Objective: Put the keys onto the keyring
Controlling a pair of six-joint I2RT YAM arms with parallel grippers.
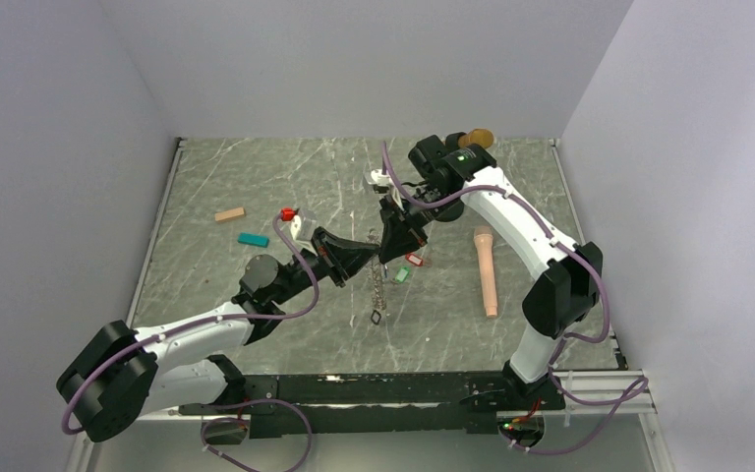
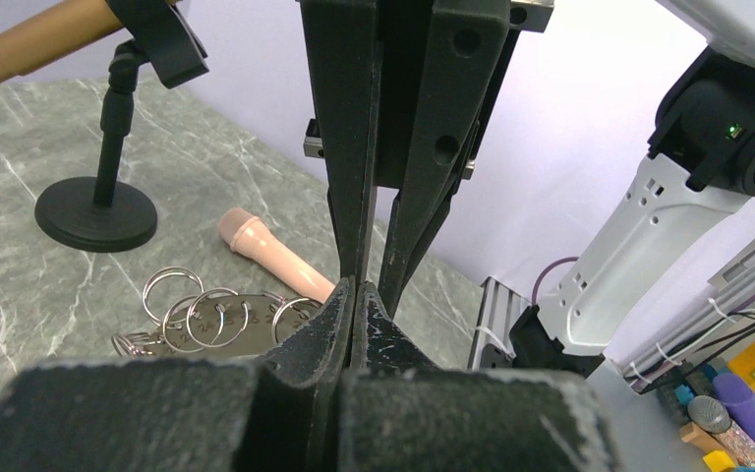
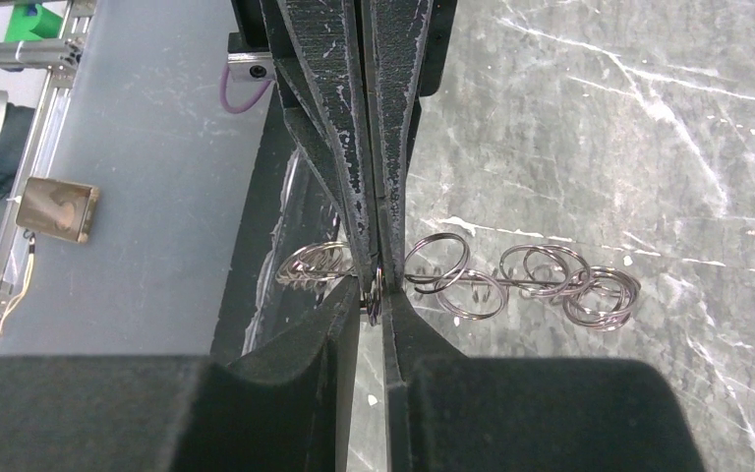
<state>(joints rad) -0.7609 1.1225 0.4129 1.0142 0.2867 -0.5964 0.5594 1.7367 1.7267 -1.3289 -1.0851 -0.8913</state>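
our left tool (image 1: 366, 254), clamped shut, meets our right tool (image 1: 390, 248), jaws narrow on a ring, above the keyring (image 1: 378, 287), which runs toward us.

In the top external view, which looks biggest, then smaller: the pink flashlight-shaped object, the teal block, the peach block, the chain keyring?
1. Pink flashlight-shaped object
2. Chain keyring, long but thin, partly hidden by the tools
3. Teal block and peach block: they look alike

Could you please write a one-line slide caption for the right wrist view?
Right gripper nipping one ring of the silvery metal ring chain above the grey marble tabletop.
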